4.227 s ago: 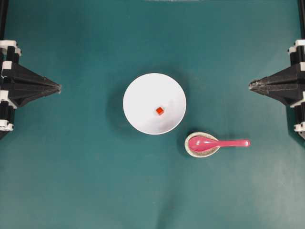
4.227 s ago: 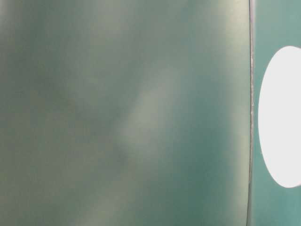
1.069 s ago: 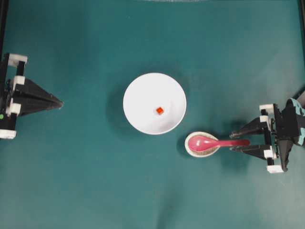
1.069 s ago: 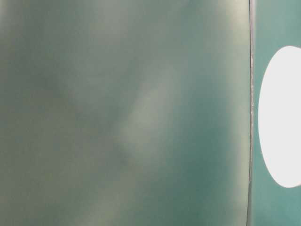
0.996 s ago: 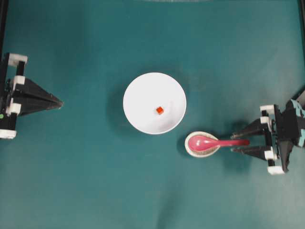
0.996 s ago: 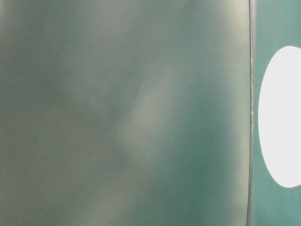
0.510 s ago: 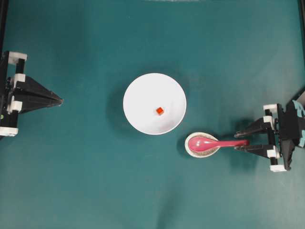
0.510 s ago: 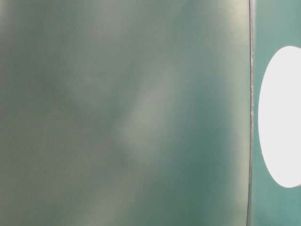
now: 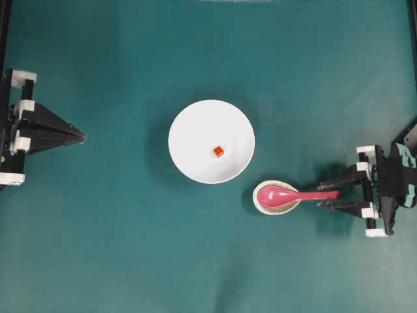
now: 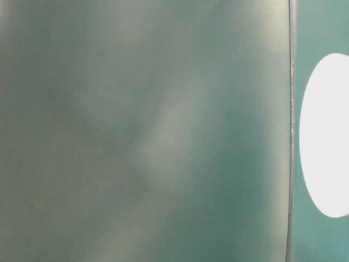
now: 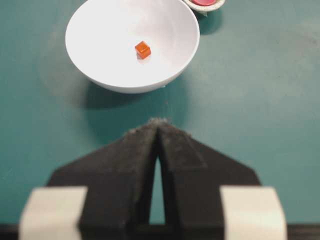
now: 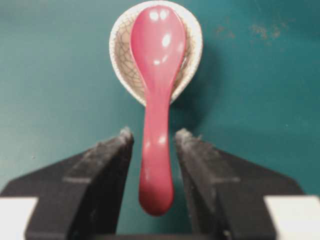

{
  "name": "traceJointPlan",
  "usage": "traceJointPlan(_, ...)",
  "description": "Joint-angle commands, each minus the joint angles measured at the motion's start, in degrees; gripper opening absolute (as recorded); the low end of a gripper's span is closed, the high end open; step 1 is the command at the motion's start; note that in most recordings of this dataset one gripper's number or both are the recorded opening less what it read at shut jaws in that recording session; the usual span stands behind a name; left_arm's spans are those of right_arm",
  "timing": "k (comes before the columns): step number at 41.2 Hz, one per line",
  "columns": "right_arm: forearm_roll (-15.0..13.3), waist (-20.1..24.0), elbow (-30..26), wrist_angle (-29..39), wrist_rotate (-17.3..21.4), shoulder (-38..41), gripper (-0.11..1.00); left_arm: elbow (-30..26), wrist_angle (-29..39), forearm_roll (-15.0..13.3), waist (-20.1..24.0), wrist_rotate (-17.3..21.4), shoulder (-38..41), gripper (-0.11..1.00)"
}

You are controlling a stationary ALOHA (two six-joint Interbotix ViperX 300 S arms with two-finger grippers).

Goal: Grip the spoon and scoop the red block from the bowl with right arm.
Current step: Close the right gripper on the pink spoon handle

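Right tool wide, straddling spoon handle, not gripping. Glossy rigid plastic, probably light and slippery; pinch mid-handle squarely.

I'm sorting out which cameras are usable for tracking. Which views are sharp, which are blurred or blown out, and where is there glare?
Overhead view: evenly lit and sharp, soft shadow beside the bowl. Table-level view: almost wholly out of focus, with a blown-out white oval at right. Left wrist view: red block crisp, left gripper soft. Right wrist view: glare spots on the spoon, right gripper blurred.
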Motion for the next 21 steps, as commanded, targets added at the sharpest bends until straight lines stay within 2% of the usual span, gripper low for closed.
traceJointPlan(1, 0.09, 0.35, 0.09, -0.70, 0.09, -0.18, 0.47, -1.49, -0.18, 0.09, 0.09, 0.09, 0.44, 0.00)
traceJointPlan(21, -0.18, 0.35, -0.62, -3.87, 0.18, 3.87, 0.47, -1.49, -0.26, 0.09, 0.18, 0.00, 0.44, 0.00)
